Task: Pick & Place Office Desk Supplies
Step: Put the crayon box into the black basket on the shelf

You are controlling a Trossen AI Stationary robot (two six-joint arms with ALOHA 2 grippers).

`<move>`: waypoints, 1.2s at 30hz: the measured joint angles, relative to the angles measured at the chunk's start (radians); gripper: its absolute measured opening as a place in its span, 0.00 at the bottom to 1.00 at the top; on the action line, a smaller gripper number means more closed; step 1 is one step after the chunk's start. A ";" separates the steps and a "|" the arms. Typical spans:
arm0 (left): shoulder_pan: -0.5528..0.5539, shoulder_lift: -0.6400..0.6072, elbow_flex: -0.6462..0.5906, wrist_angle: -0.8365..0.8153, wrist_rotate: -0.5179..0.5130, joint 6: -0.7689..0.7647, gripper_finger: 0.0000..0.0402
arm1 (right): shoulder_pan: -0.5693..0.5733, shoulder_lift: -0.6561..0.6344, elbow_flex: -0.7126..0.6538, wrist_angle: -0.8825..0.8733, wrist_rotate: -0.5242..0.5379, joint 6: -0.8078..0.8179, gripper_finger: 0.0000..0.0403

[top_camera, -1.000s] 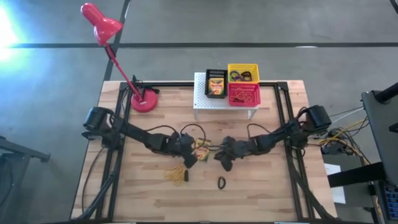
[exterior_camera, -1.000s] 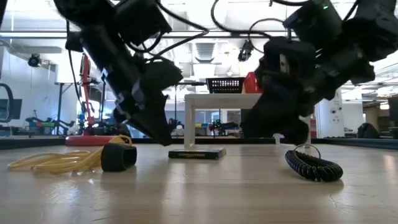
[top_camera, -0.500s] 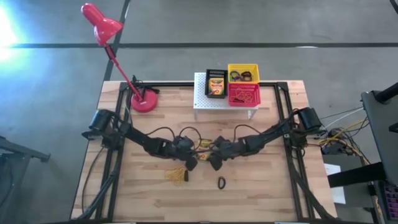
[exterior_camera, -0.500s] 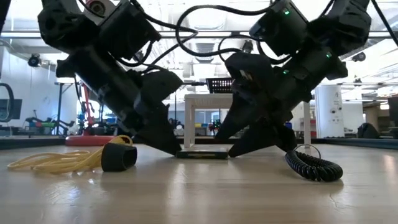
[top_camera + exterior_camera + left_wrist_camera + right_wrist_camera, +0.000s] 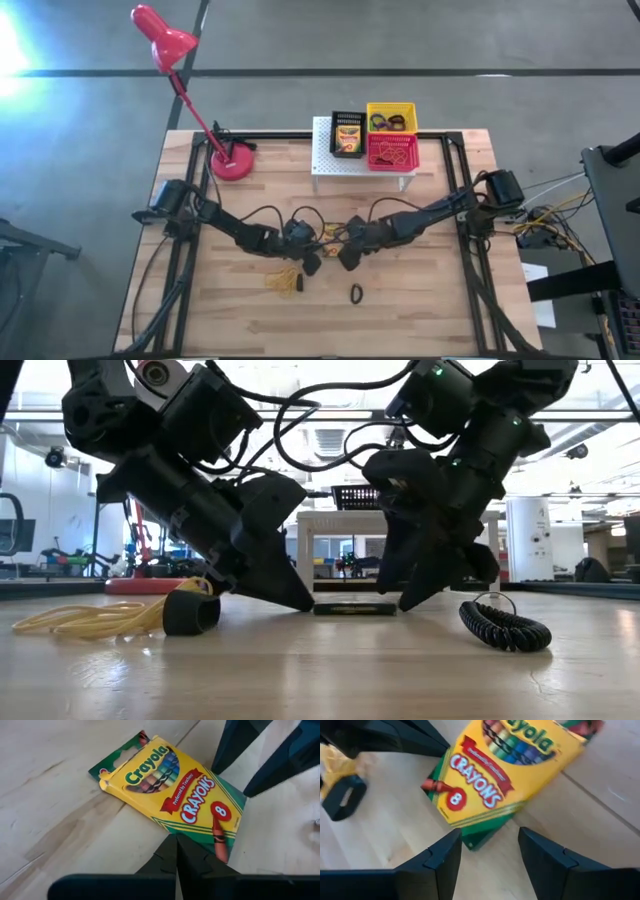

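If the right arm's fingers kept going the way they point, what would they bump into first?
Most likely the crayon box lying flat on the table. The right gripper is open, its fingers either side of the box's near end, so it looks like the first thing in line.

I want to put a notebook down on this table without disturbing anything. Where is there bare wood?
Free: the front corners of the table, either side of the rubber-band tangle and black ring. Crowded: the middle, where the left end effector and right end effector meet at the crayon box, and the back, with the red lamp and white stand.
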 joint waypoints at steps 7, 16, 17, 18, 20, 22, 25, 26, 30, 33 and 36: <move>-0.001 0.001 -0.001 0.009 0.002 0.004 0.01 | -0.005 0.005 -0.019 0.007 0.044 0.032 0.48; -0.002 0.008 0.003 0.044 -0.002 0.015 0.01 | -0.023 0.054 -0.055 0.189 0.054 0.044 0.48; -0.002 0.008 0.005 0.043 -0.002 0.021 0.01 | -0.026 0.060 -0.055 0.192 0.053 0.044 0.48; -0.002 0.012 0.007 0.045 -0.002 0.023 0.01 | -0.028 0.066 -0.055 0.196 0.053 0.044 0.48; -0.003 0.015 0.007 0.051 -0.006 0.023 0.01 | -0.030 0.074 -0.055 0.206 0.054 0.045 0.48; -0.003 0.016 0.007 0.052 -0.009 0.023 0.01 | -0.030 0.077 -0.056 0.222 0.057 0.044 0.48; -0.004 0.015 0.007 0.047 -0.015 0.023 0.01 | -0.027 0.072 -0.056 0.237 0.073 0.019 0.48; -0.004 0.015 0.007 0.047 -0.020 0.023 0.01 | -0.024 0.069 -0.056 0.240 0.085 0.012 0.48; -0.004 0.015 0.008 0.047 -0.025 0.023 0.01 | -0.005 0.050 -0.056 0.227 0.122 -0.011 0.43; -0.004 0.016 0.008 0.057 -0.035 0.023 0.01 | 0.015 0.042 -0.056 0.213 0.161 -0.029 0.36; -0.004 0.016 0.008 0.070 -0.036 0.023 0.01 | 0.029 0.037 -0.058 0.200 0.173 -0.037 0.29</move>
